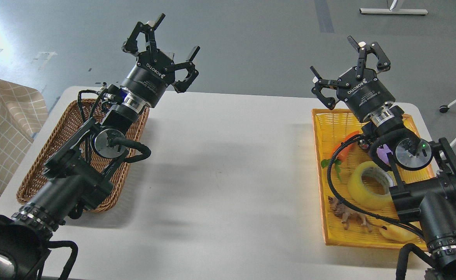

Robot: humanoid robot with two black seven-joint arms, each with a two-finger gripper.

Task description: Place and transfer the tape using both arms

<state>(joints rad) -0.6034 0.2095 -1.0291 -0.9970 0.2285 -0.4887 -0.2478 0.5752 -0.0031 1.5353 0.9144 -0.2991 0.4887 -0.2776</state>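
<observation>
Tape (pixel 369 186) is what I must fetch, and it lies on its side in the yellow tray (pixel 331 237) at the right of the white table (pixel 228 163), its grey core facing up, partly hidden behind my own right forearm. The risk, as I judge it, is crowding: a carrot toy (pixel 344 149) sits just beyond the roll, a small brown animal figure (pixel 350 216) just in front of it, a pale yellow toy (pixel 397 233) near the tray's front edge, and something purple shows behind my wrist joint. If my fingers come down carelessly they could catch a neighbour, or shove the smooth roll so it slides away instead of being gripped; the cable looping off my right arm over the tray could also drag across things. My right gripper (pixel 350 66) is raised above the tray's far end, fingers spread wide and empty, well apart from the roll, which lies nearer to me and lower. My left gripper (pixel 161 44) is likewise spread wide and empty, lifted over the far end of the brown wicker basket (pixel 37 182) on the left, the full width of the table away from the roll.
</observation>
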